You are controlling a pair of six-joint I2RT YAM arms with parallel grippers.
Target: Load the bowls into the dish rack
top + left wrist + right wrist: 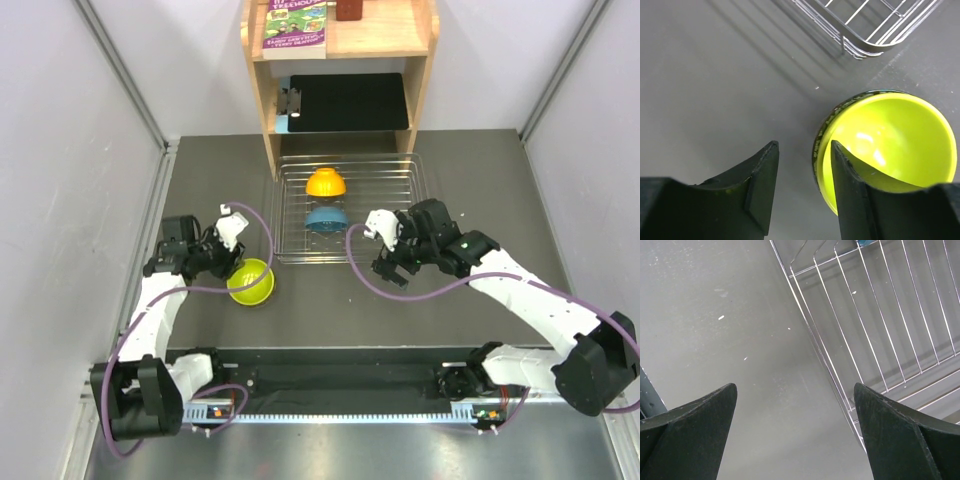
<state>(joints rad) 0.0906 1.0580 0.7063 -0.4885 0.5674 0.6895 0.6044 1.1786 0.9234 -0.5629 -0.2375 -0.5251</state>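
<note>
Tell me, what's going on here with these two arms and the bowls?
Two robot arms are loading bowls into a wire dish rack. An orange bowl and a blue bowl already sit in it. The left tool straddles the rim of a lime-green bowl lying on the table beside the rack, not yet clamped on it. The right tool hangs open next to the rack, holding nothing.

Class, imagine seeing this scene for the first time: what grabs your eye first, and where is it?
The lime-green bowl stands out on the dark table, left of the dish rack and its near corner, with the left gripper astride its rim. Next come the orange bowl and the blue bowl, one behind the other inside the dish rack.
</note>
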